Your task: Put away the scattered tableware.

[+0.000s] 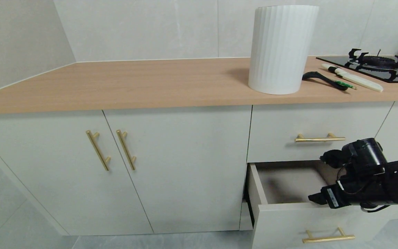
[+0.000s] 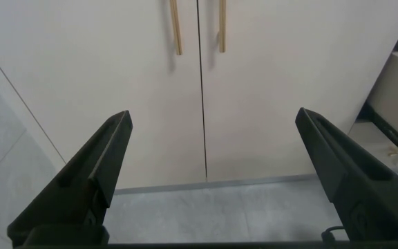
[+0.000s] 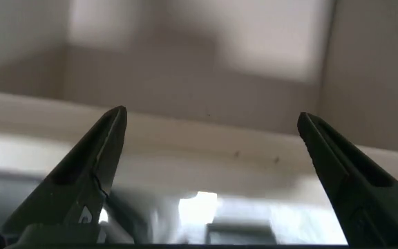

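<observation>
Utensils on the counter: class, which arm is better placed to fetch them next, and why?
Probably the right. The right gripper hangs open at the open drawer, below the black utensil and white knife. The left gripper faces the cupboard doors, low near the floor.

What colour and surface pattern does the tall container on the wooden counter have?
The container is white with vertical ribs, best seen in the head view.

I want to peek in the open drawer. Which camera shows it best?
The head view: the open drawer shows pulled out, with its inside and gold handle. The right wrist view shows just its rim and inner wall up close; the left wrist view catches only a corner.
</observation>
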You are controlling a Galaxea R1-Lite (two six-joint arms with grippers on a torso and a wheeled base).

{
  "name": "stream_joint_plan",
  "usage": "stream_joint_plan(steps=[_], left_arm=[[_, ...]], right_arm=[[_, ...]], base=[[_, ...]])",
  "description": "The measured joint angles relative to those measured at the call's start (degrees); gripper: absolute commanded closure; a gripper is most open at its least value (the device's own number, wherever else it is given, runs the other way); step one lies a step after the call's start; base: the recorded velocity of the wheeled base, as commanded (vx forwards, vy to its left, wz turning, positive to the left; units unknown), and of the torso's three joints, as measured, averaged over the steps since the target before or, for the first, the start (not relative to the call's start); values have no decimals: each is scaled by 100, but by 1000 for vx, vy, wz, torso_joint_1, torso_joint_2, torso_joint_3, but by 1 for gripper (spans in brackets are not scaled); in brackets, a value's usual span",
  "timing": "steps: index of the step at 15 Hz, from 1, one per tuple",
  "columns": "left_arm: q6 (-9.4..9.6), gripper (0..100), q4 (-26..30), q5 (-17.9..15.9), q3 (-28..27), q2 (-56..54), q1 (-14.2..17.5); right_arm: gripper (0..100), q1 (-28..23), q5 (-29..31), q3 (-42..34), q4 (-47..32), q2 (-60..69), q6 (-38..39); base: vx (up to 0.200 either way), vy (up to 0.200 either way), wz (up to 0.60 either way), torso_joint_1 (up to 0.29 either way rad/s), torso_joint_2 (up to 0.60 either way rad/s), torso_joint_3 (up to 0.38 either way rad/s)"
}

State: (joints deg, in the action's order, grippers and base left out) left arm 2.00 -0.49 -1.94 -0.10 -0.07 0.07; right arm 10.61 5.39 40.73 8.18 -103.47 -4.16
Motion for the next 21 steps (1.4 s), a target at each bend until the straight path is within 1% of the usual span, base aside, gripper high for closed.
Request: stream_joint_plan(steps=[6,9,13,17,18,21], left_arm=[[-1,0,5,2,0,0,0],[-1,0,2,0,0,0,0],[-1,0,0,0,0,0,0],[-1,0,0,0,0,0,2],[-1,0,2,2,0,0,0],[-1,0,-2,2,0,0,0]], right_arm=[[0,144,-4,212,-1208,129,-52],[0,336,-4,277,-2038,323,-93],[0,592,-9,233,-2583,603,-90],[0,670,-11,146,-3196,794,-99],[0,684,-6,141,-3513,813,-101],[0,752,2,139,-3832,839,-128]], base=[[0,0,0,0,0,0],[0,0,0,0,0,0],[0,0,0,0,0,0],[0,0,0,0,0,0],[0,0,0,0,0,0],[0,0,0,0,0,0]])
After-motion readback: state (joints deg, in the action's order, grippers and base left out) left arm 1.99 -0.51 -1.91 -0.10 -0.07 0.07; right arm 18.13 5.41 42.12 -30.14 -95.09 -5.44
